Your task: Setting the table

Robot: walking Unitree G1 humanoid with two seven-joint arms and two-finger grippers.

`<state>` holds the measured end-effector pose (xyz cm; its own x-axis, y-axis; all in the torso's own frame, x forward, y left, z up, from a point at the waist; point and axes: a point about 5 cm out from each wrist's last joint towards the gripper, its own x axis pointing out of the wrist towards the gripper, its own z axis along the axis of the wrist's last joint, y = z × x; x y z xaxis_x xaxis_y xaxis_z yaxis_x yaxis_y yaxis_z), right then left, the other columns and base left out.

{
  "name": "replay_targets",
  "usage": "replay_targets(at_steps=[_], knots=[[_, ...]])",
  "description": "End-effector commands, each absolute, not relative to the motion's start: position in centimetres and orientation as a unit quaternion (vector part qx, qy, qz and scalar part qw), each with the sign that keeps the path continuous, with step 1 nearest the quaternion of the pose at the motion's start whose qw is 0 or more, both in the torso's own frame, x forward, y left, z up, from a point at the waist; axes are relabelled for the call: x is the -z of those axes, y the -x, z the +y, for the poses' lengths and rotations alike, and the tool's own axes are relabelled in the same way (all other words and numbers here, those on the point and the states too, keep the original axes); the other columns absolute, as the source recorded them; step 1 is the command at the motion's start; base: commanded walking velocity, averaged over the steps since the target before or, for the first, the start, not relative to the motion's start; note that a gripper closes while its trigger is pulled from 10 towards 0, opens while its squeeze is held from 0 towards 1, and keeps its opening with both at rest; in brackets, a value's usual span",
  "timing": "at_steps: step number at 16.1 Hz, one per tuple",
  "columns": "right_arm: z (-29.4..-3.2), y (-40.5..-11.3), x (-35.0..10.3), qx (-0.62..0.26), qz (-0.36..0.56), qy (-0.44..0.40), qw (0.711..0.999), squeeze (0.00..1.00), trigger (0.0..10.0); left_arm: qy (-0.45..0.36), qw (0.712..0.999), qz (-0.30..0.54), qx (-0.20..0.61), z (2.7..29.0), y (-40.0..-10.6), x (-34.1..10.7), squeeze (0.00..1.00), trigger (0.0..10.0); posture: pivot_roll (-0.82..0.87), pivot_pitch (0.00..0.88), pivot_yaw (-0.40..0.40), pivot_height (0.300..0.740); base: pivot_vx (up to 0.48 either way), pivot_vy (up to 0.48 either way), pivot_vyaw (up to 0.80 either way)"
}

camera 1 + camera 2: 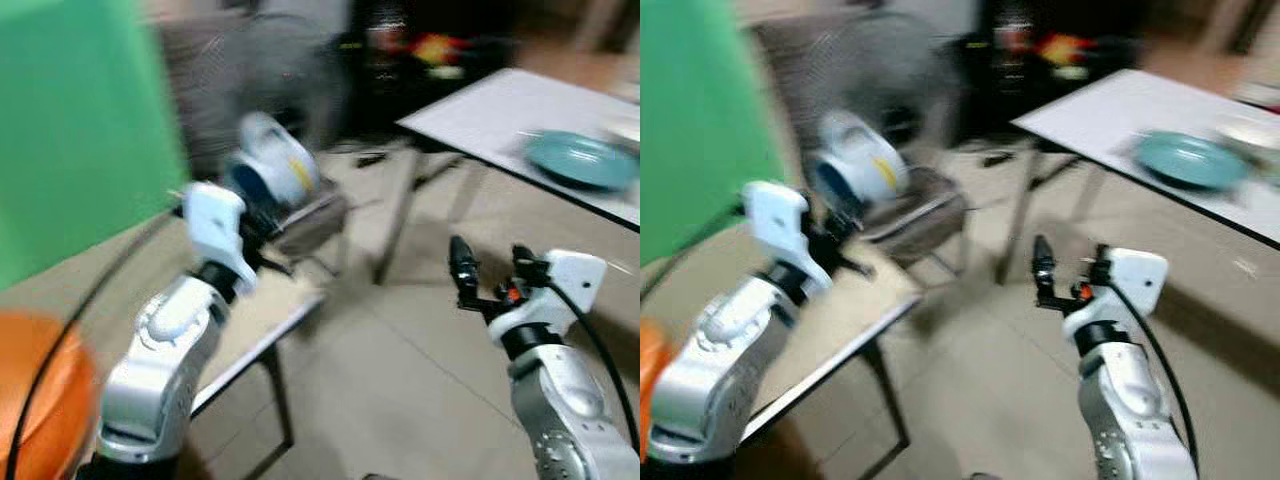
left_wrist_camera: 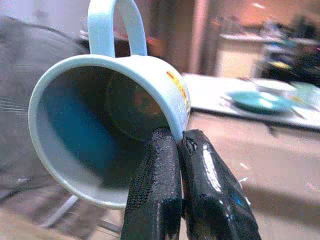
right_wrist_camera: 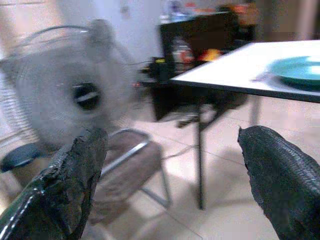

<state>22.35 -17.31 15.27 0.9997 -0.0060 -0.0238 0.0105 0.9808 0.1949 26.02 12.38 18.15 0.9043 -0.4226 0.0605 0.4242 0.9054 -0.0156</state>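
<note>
White laminate is making up the largest thing here: a long rectangular dining table [image 1: 480, 125] on thin dark legs, standing ahead and to the robot's right across a stretch of pale tiled floor [image 1: 400, 380]. A round teal plate [image 1: 580, 160] is already lying on it near the front edge. Closer on the left, a smaller beige-topped side table [image 1: 830, 320] is sitting under the left arm, with a grey cushioned metal-frame chair [image 1: 915, 220] and a round wire-caged fan [image 3: 65, 82] beyond it. Both head views are blurring, so the robot seems to be turning.

The light blue ceramic mug with a yellow mark and loop handle [image 2: 110, 115] is hanging in the air above the side table, tipped on its side so its long axis is running roughly level, mouth facing back toward the wrist. The left gripper [image 2: 182, 145] is pinching its rim, fingers pressed tight on the wall. The right gripper [image 1: 490, 265] is hovering empty over the floor, fingers spread wide.

The white table is lying forward and right of the mug, well apart, so the carrying arm is the farther one; reaching it likely calls for walking closer and righting the mug before setting it near the plate.
</note>
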Motion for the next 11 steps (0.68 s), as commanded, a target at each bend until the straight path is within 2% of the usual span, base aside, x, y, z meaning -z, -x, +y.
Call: replay_targets(at_steps=[1,7,11], knots=[[-17.1,-22.3,-15.6,0.001,0.008,-0.104,0.995,0.0,10.0,-0.018,0.981,-0.032,0.192,13.5,-25.9,-17.9,0.0,10.0,0.02,0.0,-0.022,0.74,0.0,0.0,-0.77],[-17.8,-22.3,-15.0,0.038,0.026,-0.05,0.998,0.0,10.0,-0.018,0.991,-0.017,0.135,15.2,-25.5,-17.0,0.0,10.0,0.03,0.0,-0.036,0.74,0.0,0.0,-0.76],[-18.1,-22.1,-14.8,0.053,0.026,-0.037,0.998,0.0,10.0,-0.018,0.989,-0.03,0.144,14.9,-25.3,-17.3,0.0,10.0,0.02,0.0,-0.03,0.74,0.0,0.0,-0.76]])
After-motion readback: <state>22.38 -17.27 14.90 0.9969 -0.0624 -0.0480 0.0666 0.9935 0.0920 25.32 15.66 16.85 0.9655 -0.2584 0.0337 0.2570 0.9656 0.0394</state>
